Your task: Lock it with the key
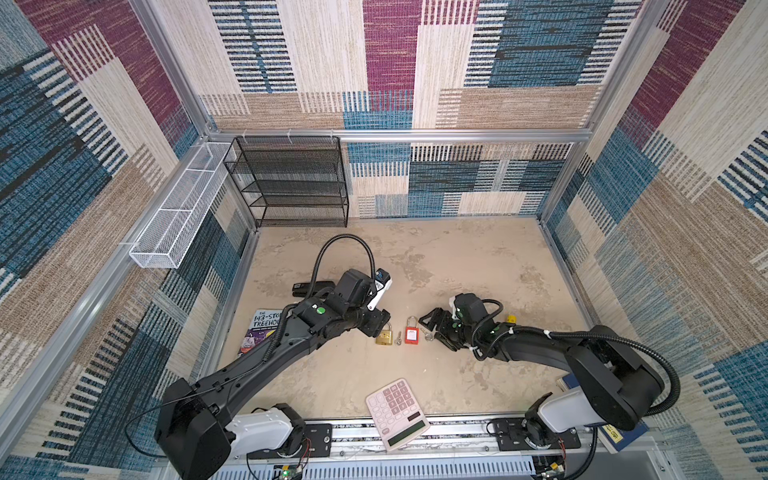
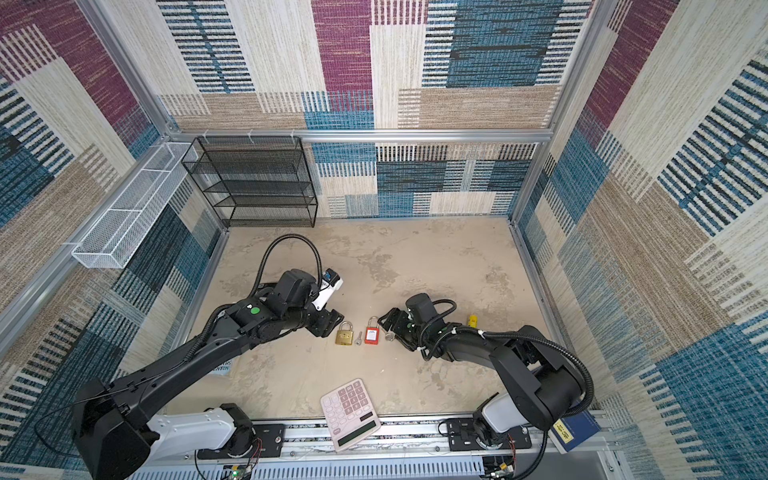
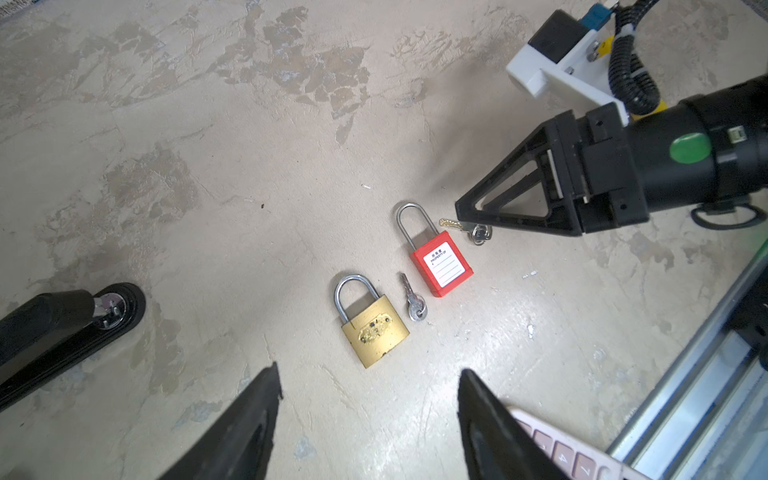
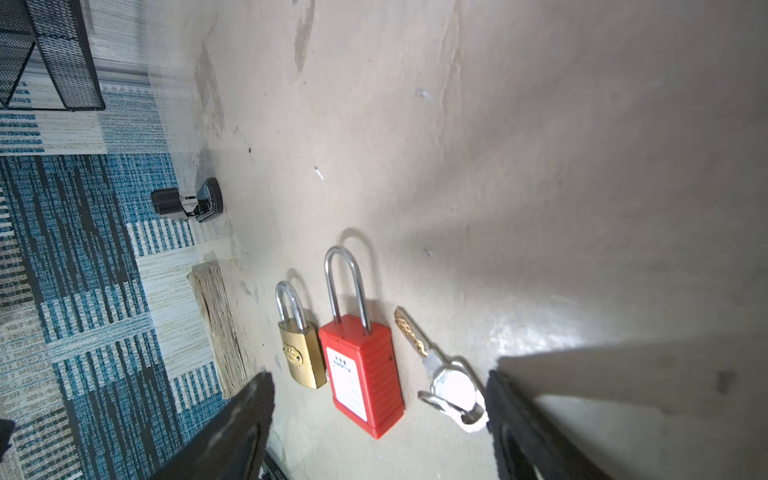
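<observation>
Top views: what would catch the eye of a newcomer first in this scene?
The red padlock and the brass padlock lie side by side in the middle of the table, with a small key between them. The open left gripper hovers by the brass one, and the open right gripper is close over a second key beside the red one. A pink calculator lies at the near edge.

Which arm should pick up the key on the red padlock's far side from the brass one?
Right, likely. The right gripper is open at that key, which lies below its jaws. The left gripper is open by the brass padlock, with the red padlock between it and the key.
</observation>
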You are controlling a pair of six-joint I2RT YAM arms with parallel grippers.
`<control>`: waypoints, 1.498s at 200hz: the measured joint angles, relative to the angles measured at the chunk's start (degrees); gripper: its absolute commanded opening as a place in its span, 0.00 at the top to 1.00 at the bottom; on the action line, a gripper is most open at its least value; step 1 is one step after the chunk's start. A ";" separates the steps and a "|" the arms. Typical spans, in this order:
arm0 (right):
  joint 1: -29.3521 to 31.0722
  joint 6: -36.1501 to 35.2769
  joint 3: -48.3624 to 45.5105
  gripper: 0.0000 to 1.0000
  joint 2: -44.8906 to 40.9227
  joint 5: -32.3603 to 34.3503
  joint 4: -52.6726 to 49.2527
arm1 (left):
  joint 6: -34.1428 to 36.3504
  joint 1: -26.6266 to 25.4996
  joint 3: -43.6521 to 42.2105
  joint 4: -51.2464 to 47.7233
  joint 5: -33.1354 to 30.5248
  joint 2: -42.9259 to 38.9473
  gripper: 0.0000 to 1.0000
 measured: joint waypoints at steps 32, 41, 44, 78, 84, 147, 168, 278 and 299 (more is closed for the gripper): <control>0.07 0.35 -0.33 0.18 -0.20 -1.64 0.24 | -0.02 0.00 -0.42 -0.09 0.02 -0.46 0.31; 0.11 0.48 -0.33 0.19 -0.15 -2.03 0.33 | -0.02 0.00 -0.52 -0.09 0.00 -0.55 0.31; 0.11 0.48 -0.33 0.18 -0.13 -2.16 0.37 | -0.02 0.00 -0.57 -0.09 0.02 -0.59 0.31; 0.39 0.52 -0.31 0.18 0.28 -3.91 0.66 | -0.09 0.00 -0.83 -0.11 0.02 -0.72 0.31; 0.44 0.57 -0.31 0.18 0.28 -4.24 0.68 | -0.09 0.00 -0.87 -0.11 0.02 -0.72 0.31; 0.48 0.94 -0.26 0.18 -0.57 -5.90 1.01 | -0.24 0.00 -0.90 -0.11 0.00 -0.70 0.31; 0.48 0.90 0.48 0.18 -0.50 -6.03 0.96 | -0.24 0.00 -0.90 -0.11 0.00 -0.70 0.31; -4.70 -13.90 13.40 0.16 -11.08 16.00 -31.04 | -0.46 -0.52 -0.70 -0.11 0.02 0.50 0.31; -5.92 -14.29 14.62 0.16 -10.01 20.96 -38.40 | -0.44 -0.83 -0.70 -0.11 0.00 0.61 0.31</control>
